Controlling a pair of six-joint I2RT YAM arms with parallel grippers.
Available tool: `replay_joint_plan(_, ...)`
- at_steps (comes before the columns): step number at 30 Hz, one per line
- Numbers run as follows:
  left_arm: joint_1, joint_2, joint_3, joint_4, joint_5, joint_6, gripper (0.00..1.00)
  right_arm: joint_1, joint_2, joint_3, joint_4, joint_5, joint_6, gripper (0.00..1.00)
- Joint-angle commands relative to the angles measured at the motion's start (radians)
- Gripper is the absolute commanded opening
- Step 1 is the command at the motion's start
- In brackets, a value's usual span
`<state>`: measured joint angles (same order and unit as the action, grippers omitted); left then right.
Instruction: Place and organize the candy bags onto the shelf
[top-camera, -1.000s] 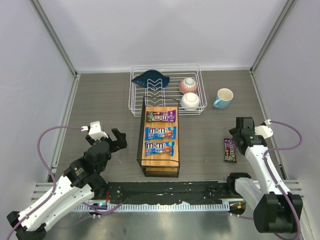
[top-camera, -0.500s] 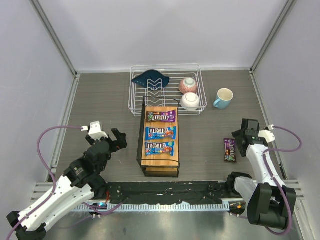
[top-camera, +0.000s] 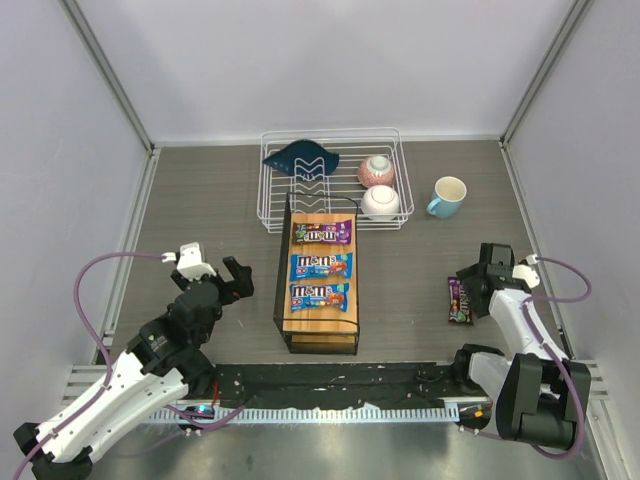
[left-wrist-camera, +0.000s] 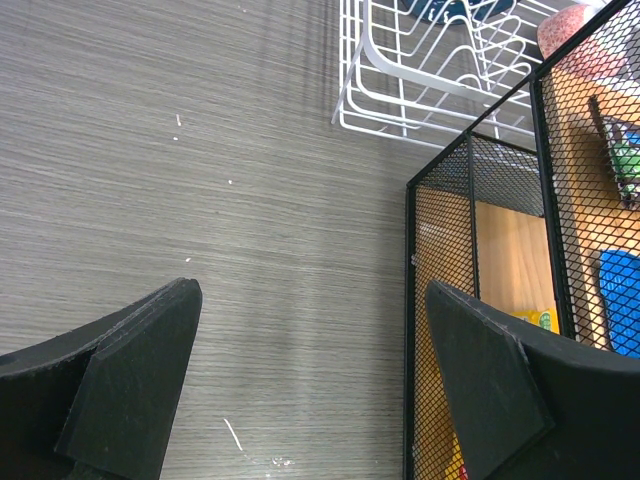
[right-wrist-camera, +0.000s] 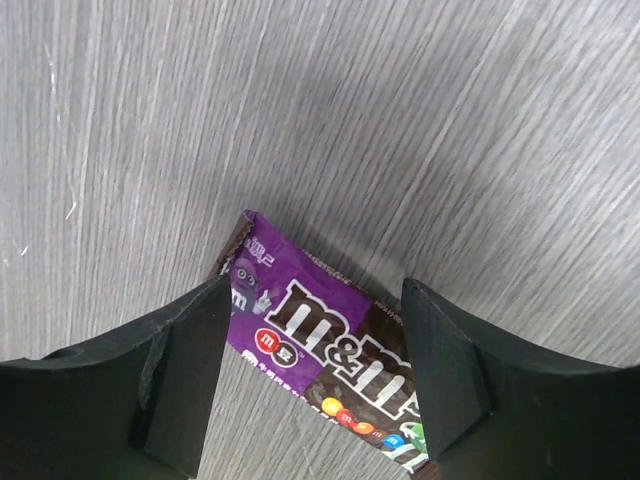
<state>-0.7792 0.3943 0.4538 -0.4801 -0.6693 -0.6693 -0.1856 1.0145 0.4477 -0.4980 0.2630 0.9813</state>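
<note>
Standing wide open, your right gripper (right-wrist-camera: 312, 300) has the purple candy bag (right-wrist-camera: 325, 352) below, between its fingers (right-wrist-camera: 190, 370); your left gripper (left-wrist-camera: 312, 295), also wide, has the shelf (left-wrist-camera: 445, 230) beside one finger.

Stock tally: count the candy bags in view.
At least 5: one purple glossy packet and two blue ones on the black-framed wooden shelf, yellow packaging on its lower level; another purple packet on the grey table. More may hide beneath.
</note>
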Motion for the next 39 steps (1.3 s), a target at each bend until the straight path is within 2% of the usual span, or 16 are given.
replay_joint_plan(1,-0.005,0.001,-0.001,0.029,-0.004,0.008,1.0,-0.005,-0.03,-0.024,0.045,-0.071,-0.021,0.73)
replay_joint_plan(9,-0.005,0.009,0.003,0.032,-0.004,0.01,1.0,-0.005,-0.045,-0.084,0.087,-0.243,-0.01,0.69)
replay_joint_plan(18,-0.005,0.012,0.003,0.034,-0.003,0.01,1.0,-0.003,-0.143,-0.098,0.044,-0.337,-0.007,0.68)
replay_joint_plan(27,-0.005,0.015,0.003,0.035,0.002,0.011,1.0,0.009,-0.097,-0.124,0.12,-0.452,-0.009,0.67)
replay_joint_plan(39,-0.005,0.021,0.003,0.04,0.002,0.013,1.0,0.178,0.012,-0.112,0.239,-0.443,0.034,0.61)
